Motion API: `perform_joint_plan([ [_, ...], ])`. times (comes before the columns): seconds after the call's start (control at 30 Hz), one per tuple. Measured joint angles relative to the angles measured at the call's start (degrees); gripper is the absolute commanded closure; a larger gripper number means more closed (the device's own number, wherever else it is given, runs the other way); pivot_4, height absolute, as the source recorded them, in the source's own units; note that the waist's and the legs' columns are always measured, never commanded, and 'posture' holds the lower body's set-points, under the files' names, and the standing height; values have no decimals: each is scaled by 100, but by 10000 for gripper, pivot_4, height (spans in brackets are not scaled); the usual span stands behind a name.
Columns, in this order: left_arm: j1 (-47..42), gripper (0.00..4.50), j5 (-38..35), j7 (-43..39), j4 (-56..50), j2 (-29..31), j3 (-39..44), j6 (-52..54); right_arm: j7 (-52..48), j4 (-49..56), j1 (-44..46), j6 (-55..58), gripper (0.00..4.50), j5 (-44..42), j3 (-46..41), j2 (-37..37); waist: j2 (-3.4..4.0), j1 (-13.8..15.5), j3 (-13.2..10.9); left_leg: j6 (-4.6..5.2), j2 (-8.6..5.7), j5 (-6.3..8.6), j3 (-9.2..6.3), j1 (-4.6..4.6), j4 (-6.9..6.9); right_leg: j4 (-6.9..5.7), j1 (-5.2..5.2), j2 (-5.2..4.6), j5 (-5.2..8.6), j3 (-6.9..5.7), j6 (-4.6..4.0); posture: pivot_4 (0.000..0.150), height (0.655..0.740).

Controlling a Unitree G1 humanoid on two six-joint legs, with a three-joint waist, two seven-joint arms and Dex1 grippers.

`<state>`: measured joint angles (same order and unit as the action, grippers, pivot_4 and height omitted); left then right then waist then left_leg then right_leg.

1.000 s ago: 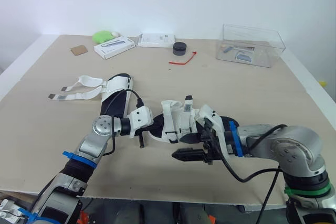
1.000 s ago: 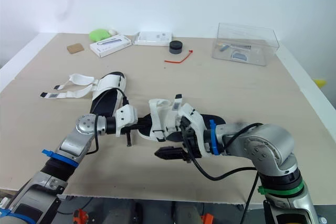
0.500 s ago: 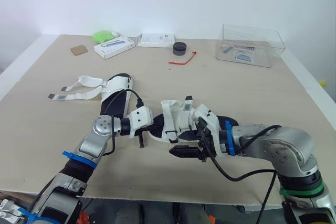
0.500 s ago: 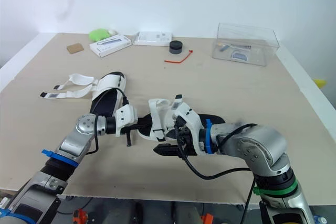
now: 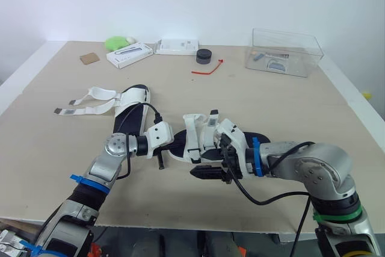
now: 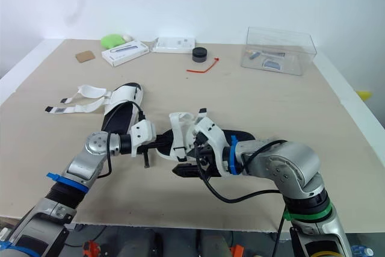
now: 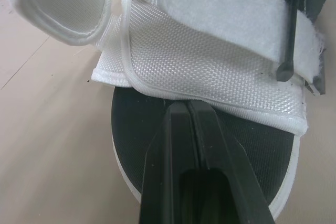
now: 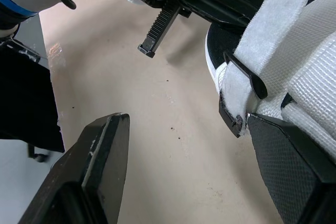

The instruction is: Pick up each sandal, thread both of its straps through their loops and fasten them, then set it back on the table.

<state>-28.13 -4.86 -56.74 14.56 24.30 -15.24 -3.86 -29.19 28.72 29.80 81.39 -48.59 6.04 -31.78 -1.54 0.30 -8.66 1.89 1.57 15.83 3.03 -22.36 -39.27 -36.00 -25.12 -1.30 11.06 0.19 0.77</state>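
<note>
A sandal [image 5: 207, 139] with a black insole and white straps lies mid-table, its two straps arched up near the toe. My left gripper [image 5: 175, 139] is at the toe end, shut, its fingers [image 7: 173, 145] pressed together over the black insole just below the front strap. My right gripper [image 5: 201, 172] is open beside the sandal's near side, fingers [image 8: 102, 161] spread wide. A strap end with a black tab [image 8: 235, 115] hangs just ahead of it. The second sandal [image 5: 136, 108] lies further left, its straps [image 5: 90, 100] undone and spread on the table.
A clear plastic box [image 5: 283, 52] stands at the back right. Along the far edge are a black round cap [image 5: 204, 56], a red tie [image 5: 207, 67], two white boxes [image 5: 129, 54] [image 5: 177, 45], a green object [image 5: 117, 42] and a brown card [image 5: 89, 58].
My right gripper has slid left along the sandal's near side, toward the toe and the left gripper. The left arm and both sandals have stayed put.
</note>
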Motion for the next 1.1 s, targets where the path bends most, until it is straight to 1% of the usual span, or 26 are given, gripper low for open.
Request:
perform_joint_plan([
  [0.1, 7, 45000, 3, 4, -2, 2, -2, 0, 22, -75, 20, 139, 6659, -8, 4, 92, 0, 0, 2, 0, 3, 0, -1, 7, 0, 0, 5, 0, 0, -3, 0, 1500, 7400],
  [0.37, 28, 45000, 2, -4, -71, 0, -23, -2, -26, -216, 19, 445, 6659, -55, 80, 177, 2, 1, 1, -1, 1, 0, 0, -15, 0, 1, -3, -7, 10, -6, -2, 1500, 7400],
  [0.57, 30, 45000, 3, 14, -58, 0, -21, -1, 237, -343, 39, 660, 6659, 2, -14, 505, 1, 1, 0, -1, 1, 0, -1, -15, 0, 1, -5, -8, 8, -10, -2, 1500, 7400],
  [0.63, 30, 45000, 3, 16, -60, -1, -21, -1, 288, -341, 66, 777, 6659, 1, -40, 509, 2, 1, 0, -1, 1, 0, -3, -16, 0, 1, -5, -8, 9, -13, -3, 1500, 7400],
  [0.8, 31, 45000, 2, 13, -74, -10, -23, -1, 312, -261, 67, 941, 6659, 14, -56, 261, 2, 2, -1, -1, -2, 0, 0, -19, 0, 3, -5, -14, 9, -12, -2, 1500, 7400],
  [1.0, 29, 45000, 3, 29, -51, -9, -11, 0, 466, -249, 99, 1101, 6659, 45, -468, 481, 2, 0, -2, -1, 3, 0, -1, -19, 3, 2, -9, -5, 10, -14, -3, 1500, 7400],
  [1.1, 6, 45000, 5, 36, -23, -7, -2, 0, 592, -266, 162, 1135, 6659, 22, -641, 752, 2, -1, -2, -1, 5, 0, -3, -19, 10, 1, -12, 0, 3, -13, 8, 1500, 7400],
])
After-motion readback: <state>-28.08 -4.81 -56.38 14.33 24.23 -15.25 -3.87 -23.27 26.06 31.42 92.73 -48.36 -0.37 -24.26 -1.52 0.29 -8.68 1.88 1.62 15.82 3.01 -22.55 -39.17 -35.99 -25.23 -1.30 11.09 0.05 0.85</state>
